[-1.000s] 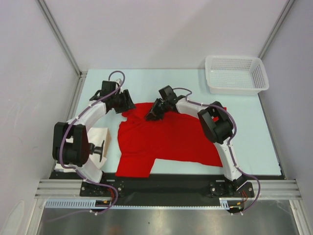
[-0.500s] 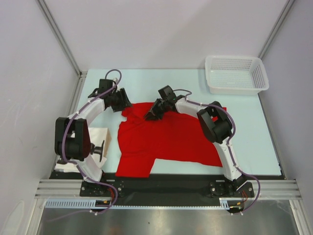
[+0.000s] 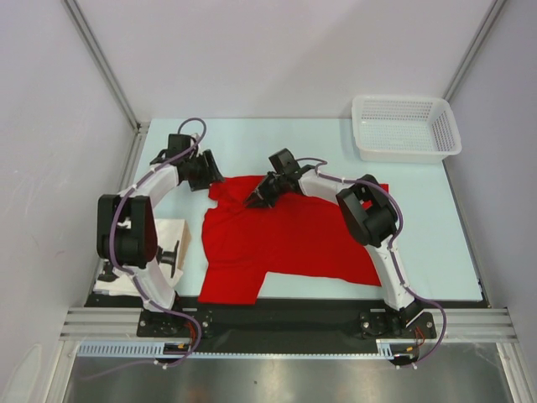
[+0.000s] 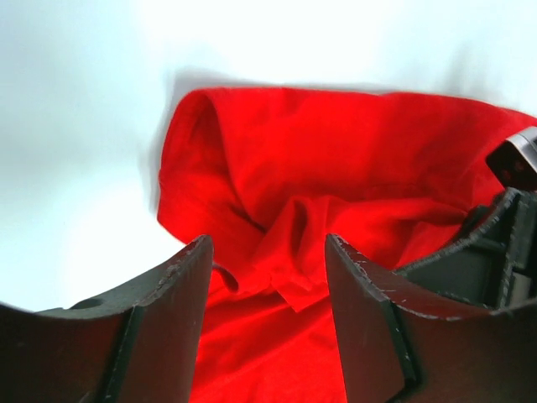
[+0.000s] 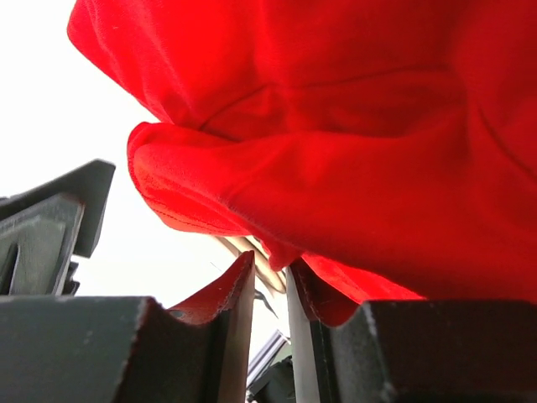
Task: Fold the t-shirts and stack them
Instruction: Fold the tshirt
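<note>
A bright red t-shirt (image 3: 294, 239) lies spread across the middle of the table, its far left part bunched into folds. My left gripper (image 3: 210, 178) hangs open just off that far left corner. In the left wrist view the rumpled t-shirt (image 4: 336, 143) shows between and beyond the spread fingers of the left gripper (image 4: 268, 243), and nothing is pinched. My right gripper (image 3: 254, 200) sits on the shirt's far edge near the middle. In the right wrist view the right gripper (image 5: 270, 264) has its jaws nearly together on a raised fold of the t-shirt (image 5: 352, 168), which drapes over the fingertips.
A white mesh basket (image 3: 405, 126) stands at the far right corner of the table. A pale folded thing (image 3: 174, 238) lies at the left edge beside the left arm's base. The right arm reaches over the shirt's right side.
The left gripper has drawn back a little to the far left, off the shirt's corner. The right gripper has shifted slightly left with the cloth in it.
</note>
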Tool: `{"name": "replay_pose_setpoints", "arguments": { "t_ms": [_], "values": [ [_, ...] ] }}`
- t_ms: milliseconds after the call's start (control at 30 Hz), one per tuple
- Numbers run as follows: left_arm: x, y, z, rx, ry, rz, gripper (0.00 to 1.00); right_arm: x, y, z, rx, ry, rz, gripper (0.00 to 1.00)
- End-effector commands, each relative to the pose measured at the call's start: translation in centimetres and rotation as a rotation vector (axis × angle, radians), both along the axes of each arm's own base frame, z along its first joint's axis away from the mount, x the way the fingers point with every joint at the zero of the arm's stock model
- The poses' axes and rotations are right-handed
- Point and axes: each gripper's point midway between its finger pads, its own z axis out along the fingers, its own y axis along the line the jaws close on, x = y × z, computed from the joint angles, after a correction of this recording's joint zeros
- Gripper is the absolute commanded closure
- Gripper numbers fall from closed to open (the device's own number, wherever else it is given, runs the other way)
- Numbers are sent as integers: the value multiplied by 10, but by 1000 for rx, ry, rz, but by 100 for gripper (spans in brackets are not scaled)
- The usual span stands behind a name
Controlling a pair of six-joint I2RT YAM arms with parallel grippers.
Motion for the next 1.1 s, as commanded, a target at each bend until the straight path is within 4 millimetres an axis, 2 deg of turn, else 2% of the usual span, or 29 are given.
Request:
{"name": "replay_pose_setpoints", "arguments": {
  "t_ms": [0,100,200,233,267,300,367,400,433,533,600,633,667,867,1067],
  "values": [
    [19,3,7,22,-50,-32,39,0,6,24,39,-17,-1,73],
    [24,6,1,39,-40,-34,39,-1,4,22,28,-19,-1,77],
    [32,6,-2,42,-28,-33,35,-1,4,25,34,-36,22,89],
    [32,6,-9,42,-4,-34,34,-3,3,26,22,-36,33,100],
    [33,5,-11,40,5,-34,34,-4,0,26,7,-69,72,100],
    [37,5,-8,41,-1,-33,34,-2,0,36,6,-94,91,100],
    [39,6,-13,41,18,-27,35,-13,-6,40,0,-82,147,100],
    [42,5,-11,37,14,-28,38,-19,-11,38,-6,-91,176,100],
    [42,5,-12,36,17,-29,41,-22,-15,51,3,-110,187,100],
    [46,3,-14,24,22,-26,47,-36,-27,62,11,-134,248,100],
    [47,1,-21,11,54,-32,53,-45,-33,65,14,-127,284,100],
    [46,0,-25,5,77,-26,56,-52,-38,58,4,-114,298,100],
    [47,0,-26,3,82,-25,57,-55,-41,66,12,-133,301,100],
    [48,-6,-35,-33,118,-18,56,-81,-62,51,-2,-98,344,100],
    [50,-11,-56,-58,197,-17,53,-93,-81,36,-26,-79,370,100]
  ]
}}
